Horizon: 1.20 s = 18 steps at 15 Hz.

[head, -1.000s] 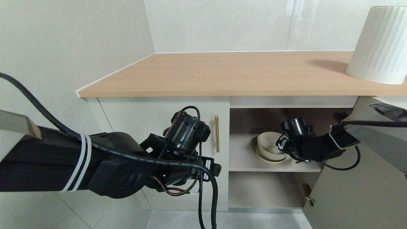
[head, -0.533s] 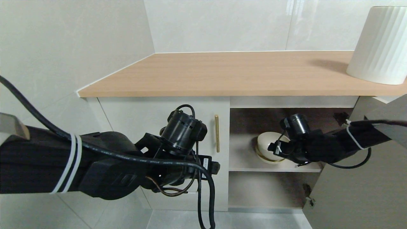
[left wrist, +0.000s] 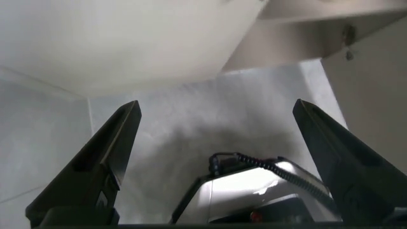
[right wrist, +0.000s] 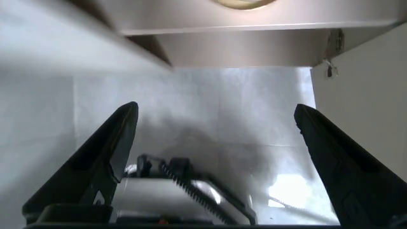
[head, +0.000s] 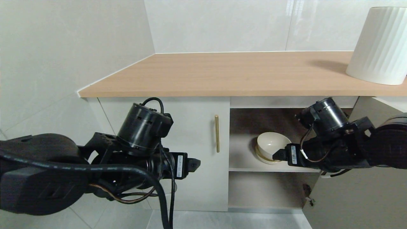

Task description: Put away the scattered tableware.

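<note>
A cream bowl point(head: 269, 144) sits on a shallow plate on the middle shelf point(head: 244, 167) of the open cabinet. My right gripper point(head: 277, 155) hangs just in front of the shelf edge, to the right of the bowl and plate, open and holding nothing. The right wrist view shows its fingers point(right wrist: 95, 168) spread wide over the floor, with the plate's rim point(right wrist: 245, 3) beyond the shelf's edge point(right wrist: 254, 28). My left gripper point(head: 194, 164) is in front of the closed left door point(head: 178, 127), open and empty, its fingers point(left wrist: 95, 172) wide apart.
The right cabinet door point(head: 349, 197) stands swung open beside my right arm. A gold handle point(head: 216, 133) is on the closed left door. A white ribbed container point(head: 378, 47) stands on the wooden countertop point(head: 222, 73). The lower shelf point(head: 264, 190) is bare.
My right gripper has drawn back out of the cabinet, leaving the bowl settled on the stack. My left arm has pulled back to the left.
</note>
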### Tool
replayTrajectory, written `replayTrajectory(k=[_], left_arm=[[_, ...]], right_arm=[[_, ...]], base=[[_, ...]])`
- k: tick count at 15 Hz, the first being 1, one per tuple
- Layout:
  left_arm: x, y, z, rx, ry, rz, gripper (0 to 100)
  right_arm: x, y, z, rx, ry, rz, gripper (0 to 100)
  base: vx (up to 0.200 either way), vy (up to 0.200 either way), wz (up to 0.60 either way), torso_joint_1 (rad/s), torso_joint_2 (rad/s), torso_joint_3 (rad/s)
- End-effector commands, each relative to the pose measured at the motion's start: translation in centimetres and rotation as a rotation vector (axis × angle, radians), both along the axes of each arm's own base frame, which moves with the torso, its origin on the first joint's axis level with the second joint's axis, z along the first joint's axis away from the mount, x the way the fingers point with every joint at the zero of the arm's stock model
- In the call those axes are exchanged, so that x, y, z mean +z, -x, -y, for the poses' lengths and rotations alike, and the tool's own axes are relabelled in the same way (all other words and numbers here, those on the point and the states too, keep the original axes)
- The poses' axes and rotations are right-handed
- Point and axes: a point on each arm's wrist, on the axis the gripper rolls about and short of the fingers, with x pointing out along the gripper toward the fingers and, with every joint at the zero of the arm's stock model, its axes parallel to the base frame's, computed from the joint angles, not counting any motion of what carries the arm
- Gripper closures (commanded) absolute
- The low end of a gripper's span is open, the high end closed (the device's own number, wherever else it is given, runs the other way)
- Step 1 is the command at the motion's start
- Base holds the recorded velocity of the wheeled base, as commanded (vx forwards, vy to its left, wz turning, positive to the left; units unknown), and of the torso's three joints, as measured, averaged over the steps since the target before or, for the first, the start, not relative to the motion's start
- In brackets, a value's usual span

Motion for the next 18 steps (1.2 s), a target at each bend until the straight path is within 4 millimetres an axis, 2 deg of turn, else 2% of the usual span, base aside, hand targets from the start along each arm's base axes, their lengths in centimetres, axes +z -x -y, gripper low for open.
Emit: replayTrajectory(k=[1,15,18], left_arm=[[1.3,0.8,-0.8,0.005,0.029,0.037,0],[0.5,0.4,-0.4,0.005,0.011,0.015,0],[0.4,0.3,-0.4,0.005,0.007,0.01,0]], right_arm=[[2.4,1.9,0.5,0.021,-0.035,0.065,0],[2.4,2.4,0.8,0.05,0.001,0.062,0],[2.2,3.0,1.2,0.042,0.013,0.058,0]], base=[[0.0,0.0,0.0,0.0,0.0,0.0],[-0.2,0.0,0.0,0.001,0.0,0.003],[-0.2,0.0,0.0,0.004,0.0,0.002]])
